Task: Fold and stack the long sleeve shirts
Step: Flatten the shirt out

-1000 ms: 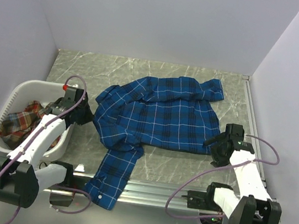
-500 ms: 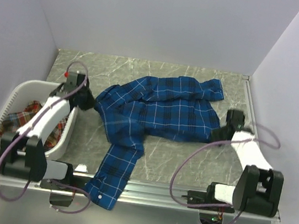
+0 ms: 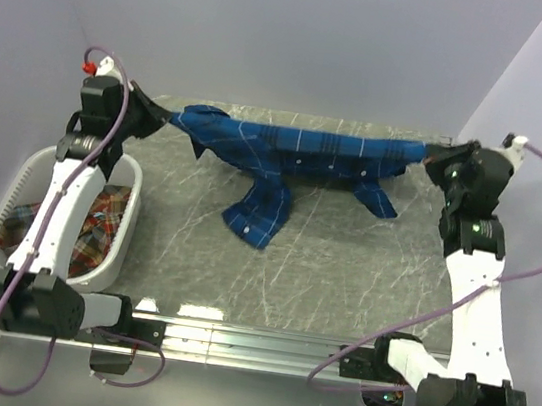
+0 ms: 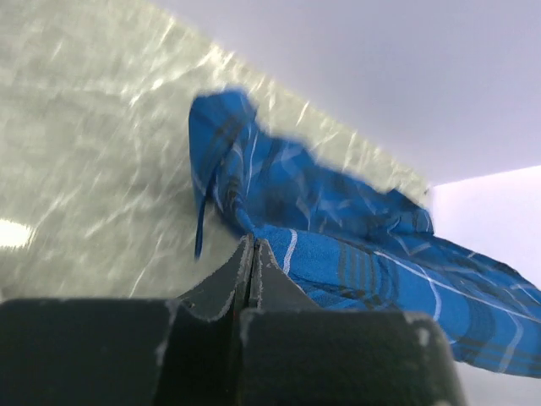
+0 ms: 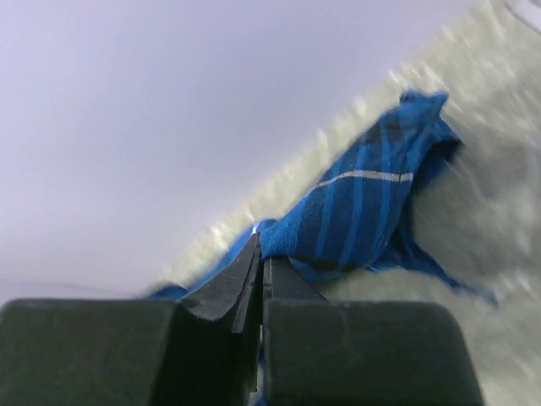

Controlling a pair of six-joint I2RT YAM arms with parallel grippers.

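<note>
The blue plaid long sleeve shirt [image 3: 298,151] hangs stretched in the air between both grippers, high over the back of the table. One sleeve [image 3: 260,212] droops at the middle, a shorter fold [image 3: 378,198] to its right. My left gripper [image 3: 162,119] is shut on the shirt's left end [image 4: 338,262]. My right gripper [image 3: 431,155] is shut on its right end [image 5: 355,211]. A red-orange plaid shirt [image 3: 90,233] lies crumpled in the white laundry basket [image 3: 4,236] at the left.
The grey marble tabletop [image 3: 342,274] lies below the shirt. White walls close the back and both sides. A metal rail [image 3: 251,342] runs along the near edge between the arm bases.
Both arms have risen and swung to the back, lifting the blue shirt off the table and pulling it taut. The right gripper closed on the shirt's right edge within the last second.
</note>
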